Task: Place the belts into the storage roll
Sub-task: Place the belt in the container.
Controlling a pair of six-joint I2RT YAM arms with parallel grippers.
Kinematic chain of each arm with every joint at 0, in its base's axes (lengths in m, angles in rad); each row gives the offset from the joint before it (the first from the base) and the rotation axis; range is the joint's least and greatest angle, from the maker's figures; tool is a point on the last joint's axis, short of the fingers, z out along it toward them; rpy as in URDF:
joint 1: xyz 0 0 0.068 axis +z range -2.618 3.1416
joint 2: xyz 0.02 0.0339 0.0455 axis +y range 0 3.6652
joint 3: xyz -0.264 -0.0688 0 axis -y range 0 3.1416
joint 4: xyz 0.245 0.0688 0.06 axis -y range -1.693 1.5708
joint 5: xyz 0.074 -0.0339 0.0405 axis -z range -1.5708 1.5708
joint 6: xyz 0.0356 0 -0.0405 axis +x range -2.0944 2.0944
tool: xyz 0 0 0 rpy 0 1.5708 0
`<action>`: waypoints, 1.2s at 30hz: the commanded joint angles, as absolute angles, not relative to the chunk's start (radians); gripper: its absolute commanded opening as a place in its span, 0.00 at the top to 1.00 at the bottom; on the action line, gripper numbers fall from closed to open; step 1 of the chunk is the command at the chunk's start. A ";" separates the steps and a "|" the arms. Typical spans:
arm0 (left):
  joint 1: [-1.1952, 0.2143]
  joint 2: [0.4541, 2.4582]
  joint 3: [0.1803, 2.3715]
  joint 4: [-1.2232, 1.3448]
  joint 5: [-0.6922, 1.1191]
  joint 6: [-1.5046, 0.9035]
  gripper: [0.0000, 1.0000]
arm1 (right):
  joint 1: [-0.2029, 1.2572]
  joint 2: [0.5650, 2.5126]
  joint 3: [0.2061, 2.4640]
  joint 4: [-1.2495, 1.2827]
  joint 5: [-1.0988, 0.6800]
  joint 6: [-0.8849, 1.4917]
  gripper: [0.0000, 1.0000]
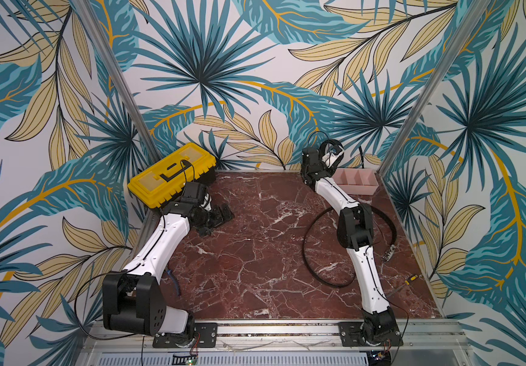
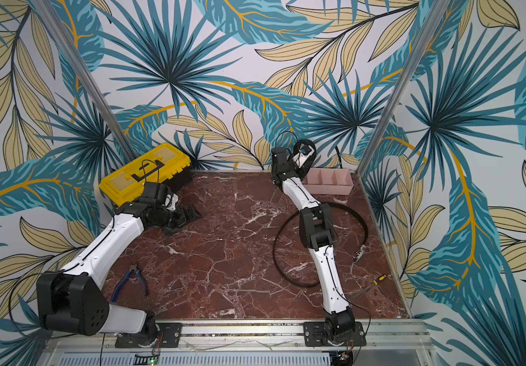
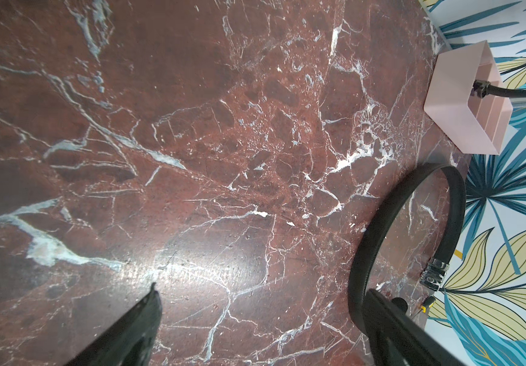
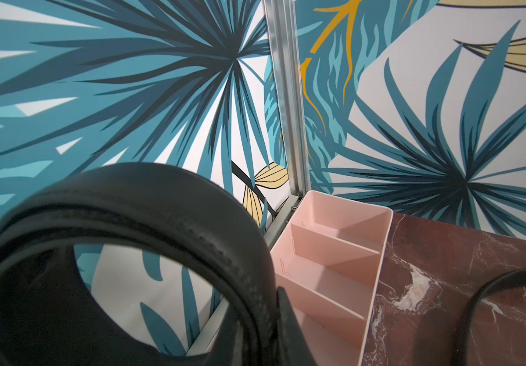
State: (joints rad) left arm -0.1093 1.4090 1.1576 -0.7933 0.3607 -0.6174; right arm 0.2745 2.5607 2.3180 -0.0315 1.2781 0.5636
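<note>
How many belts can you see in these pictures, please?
2. One coiled belt is held by the right gripper, raised near the pink tray. One loose belt lies looped on the table under the right arm. The closed toolbox could hide more.

Bright, even light. Soft glare on the marble tabletop in the left wrist view; the coiled belt close to the right wrist camera is blurred.

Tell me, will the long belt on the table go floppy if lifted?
Probably floppy: the loose belt lies in a soft open curve. Its metal buckle end would likely dangle lowest. It seems to stand on edge, so a push might tip it.
</note>
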 commanded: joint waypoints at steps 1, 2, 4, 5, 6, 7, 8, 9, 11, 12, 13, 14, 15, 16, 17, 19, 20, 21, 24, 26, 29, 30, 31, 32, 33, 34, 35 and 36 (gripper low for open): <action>-0.098 1.377 1.128 -0.796 0.372 -0.621 0.00 | 0.281 2.564 2.302 0.030 1.307 0.561 1.00; -0.098 1.373 1.122 -0.796 0.373 -0.623 0.00 | 0.282 2.565 2.300 0.021 1.304 0.561 1.00; -0.097 1.367 1.114 -0.796 0.373 -0.626 0.00 | 0.282 2.565 2.297 0.004 1.294 0.557 1.00; -0.097 1.367 1.113 -0.796 0.374 -0.626 0.00 | 0.282 2.565 2.300 -0.013 1.284 0.545 1.00; -0.097 1.365 1.111 -0.796 0.374 -0.625 0.01 | 0.282 2.566 2.309 -0.037 1.277 0.538 1.00; -0.097 1.365 1.110 -0.796 0.372 -0.624 0.01 | 0.282 2.565 2.308 -0.046 1.276 0.529 1.00; -0.097 1.362 1.107 -0.796 0.367 -0.623 0.00 | 0.282 2.561 2.303 -0.050 1.271 0.516 1.00; -0.097 1.359 1.104 -0.797 0.362 -0.624 0.00 | 0.282 2.559 2.298 -0.052 1.262 0.497 1.00; -0.097 1.353 1.094 -0.795 0.352 -0.621 0.00 | 0.282 2.562 2.300 -0.056 1.254 0.453 1.00; -0.097 1.351 1.087 -0.795 0.350 -0.619 0.00 | 0.282 2.559 2.296 -0.064 1.249 0.447 1.00; -0.095 1.348 1.081 -0.795 0.347 -0.617 0.00 | 0.282 2.557 2.291 -0.073 1.244 0.444 1.00; -0.095 1.345 1.073 -0.795 0.345 -0.614 0.00 | 0.282 2.556 2.290 -0.084 1.239 0.436 1.00; -0.095 1.342 1.065 -0.795 0.343 -0.612 0.00 | 0.283 2.554 2.290 -0.097 1.237 0.431 1.00; -0.095 1.337 1.055 -0.795 0.340 -0.609 0.00 | 0.284 2.551 2.290 -0.128 1.233 0.442 1.00; -0.095 1.331 1.046 -0.795 0.336 -0.607 0.01 | 0.284 2.549 2.290 -0.153 1.233 0.452 1.00; -0.094 1.320 1.026 -0.793 0.329 -0.607 0.00 | 0.284 2.546 2.290 -0.186 1.230 0.447 1.00; -0.094 1.314 1.015 -0.792 0.327 -0.606 0.01 | 0.284 2.546 2.290 -0.200 1.227 0.442 1.00; -0.094 1.309 1.008 -0.793 0.328 -0.606 0.00 | 0.284 2.545 2.290 -0.208 1.227 0.440 1.00; -0.092 1.292 0.979 -0.786 0.326 -0.604 0.01 | 0.285 2.543 2.289 -0.267 1.227 0.445 1.00; -0.092 1.278 0.954 -0.775 0.327 -0.610 0.00 | 0.287 2.544 2.290 -0.283 1.231 0.449 1.00; -0.091 1.263 0.922 -0.757 0.337 -0.621 0.00 | 0.290 2.552 2.301 -0.310 1.249 0.445 1.00; -0.091 1.260 0.914 -0.755 0.342 -0.624 0.00 | 0.290 2.558 2.314 -0.331 1.260 0.451 1.00; -0.091 1.258 0.906 -0.751 0.346 -0.625 0.00 | 0.290 2.562 2.322 -0.347 1.267 0.459 1.00; -0.091 1.256 0.899 -0.747 0.348 -0.627 0.01 | 0.291 2.563 2.323 -0.355 1.271 0.458 1.00; -0.091 1.254 0.893 -0.745 0.349 -0.627 0.00 | 0.291 2.562 2.323 -0.361 1.275 0.458 1.00; -0.091 1.253 0.889 -0.744 0.351 -0.627 0.00 | 0.293 2.563 2.323 -0.369 1.286 0.458 1.00; -0.091 1.252 0.887 -0.744 0.354 -0.626 0.00 | 0.293 2.563 2.324 -0.382 1.289 0.465 1.00; -0.089 1.250 0.885 -0.744 0.356 -0.624 0.01 | 0.294 2.563 2.324 -0.392 1.294 0.470 1.00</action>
